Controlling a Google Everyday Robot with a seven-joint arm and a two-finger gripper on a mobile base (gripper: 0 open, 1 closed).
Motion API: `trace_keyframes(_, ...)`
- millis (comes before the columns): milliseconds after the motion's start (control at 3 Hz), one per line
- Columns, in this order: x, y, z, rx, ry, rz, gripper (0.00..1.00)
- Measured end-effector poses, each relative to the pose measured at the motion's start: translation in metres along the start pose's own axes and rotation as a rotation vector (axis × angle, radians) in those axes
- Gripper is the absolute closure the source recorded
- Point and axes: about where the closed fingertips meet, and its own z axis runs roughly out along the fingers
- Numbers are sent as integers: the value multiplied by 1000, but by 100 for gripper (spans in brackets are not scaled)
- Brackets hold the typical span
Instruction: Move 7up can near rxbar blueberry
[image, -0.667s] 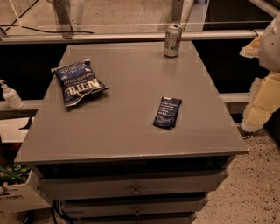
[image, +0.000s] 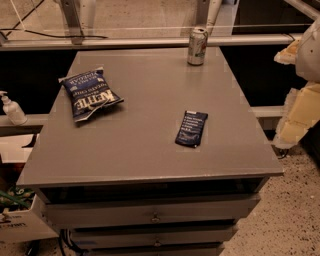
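Note:
The 7up can (image: 197, 46) stands upright at the far edge of the grey table (image: 145, 150), right of centre. The rxbar blueberry (image: 191, 128), a flat dark navy wrapper with pale text, lies on the right half of the table, well in front of the can. My gripper (image: 289, 53) is at the right edge of the view with the pale-yellow arm (image: 300, 115), off the table's right side. It is higher than the can and nearer the front, well apart from it, and it holds nothing that I can see.
A crinkled blue chip bag (image: 89, 95) lies on the table's left half. Drawers (image: 155, 216) sit under the tabletop. A hand-sanitiser bottle (image: 12, 109) stands to the left and a white box (image: 20, 220) at the lower left. A rail (image: 125, 42) runs behind the table.

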Motion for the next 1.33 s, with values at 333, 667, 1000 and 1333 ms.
trace_keyframes(333,-1,-15,17,35,-53,15,0)
trace_keyframes(667,-4,-36,37,85,-121,31,0)
trace_keyframes(1000,-4,-36,37,85,-121,31,0)
trace_keyframes(1333,-5,-39,44,72,-151,62,0)
